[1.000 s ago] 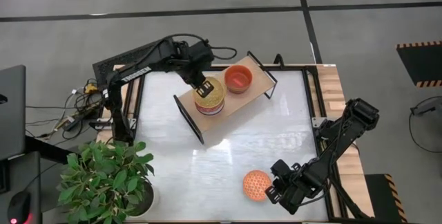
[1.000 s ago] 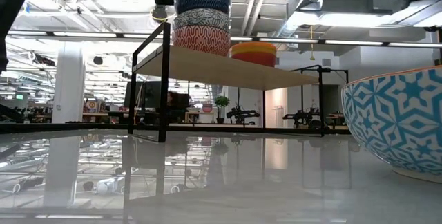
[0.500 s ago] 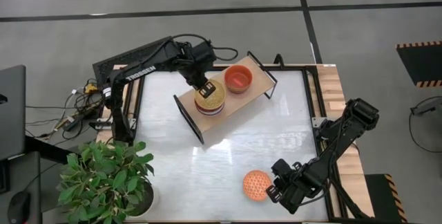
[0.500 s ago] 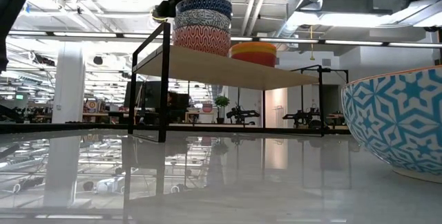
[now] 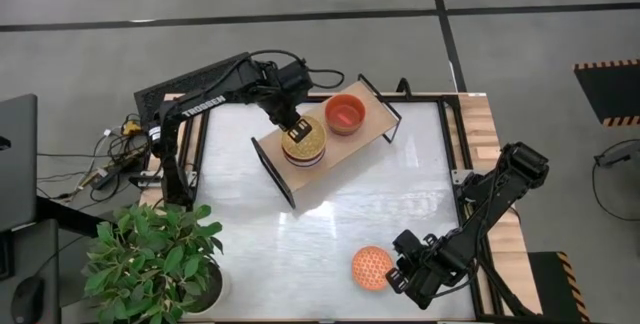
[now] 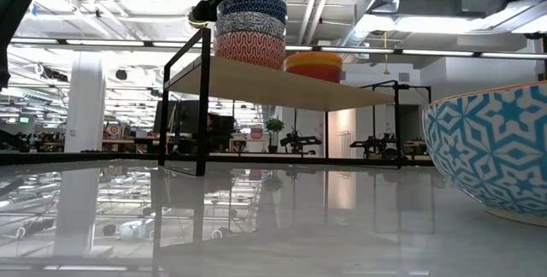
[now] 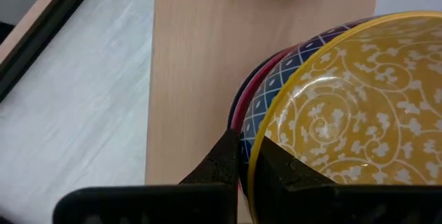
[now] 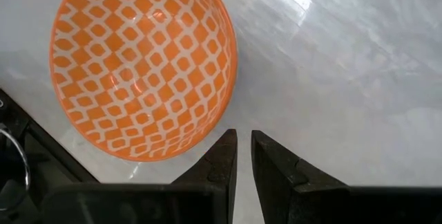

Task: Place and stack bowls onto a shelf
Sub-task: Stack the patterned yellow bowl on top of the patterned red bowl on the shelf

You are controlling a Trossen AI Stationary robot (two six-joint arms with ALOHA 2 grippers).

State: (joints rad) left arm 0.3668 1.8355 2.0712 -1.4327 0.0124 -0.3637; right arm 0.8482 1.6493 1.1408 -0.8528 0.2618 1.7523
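High view: the shelf (image 5: 322, 146) sits toward 12 o'clock on the white surface (image 5: 340, 219). The left end effector (image 5: 296, 126) pinches the rim of the yellow patterned bowl (image 5: 304, 141) topping a stack on the shelf; a red-orange bowl (image 5: 345, 113) sits at the stack's 2 o'clock. Near 6 o'clock, the orange patterned bowl (image 5: 371, 267) lies on the surface, the right end effector (image 5: 394, 276) just beside it at 3 o'clock, fingers (image 8: 222, 156) nearly pressed together, empty.

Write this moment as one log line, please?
left end effector: shut on yellow patterned bowl rim, atop stack on shelf | right end effector: slightly open, beside orange patterned bowl on table
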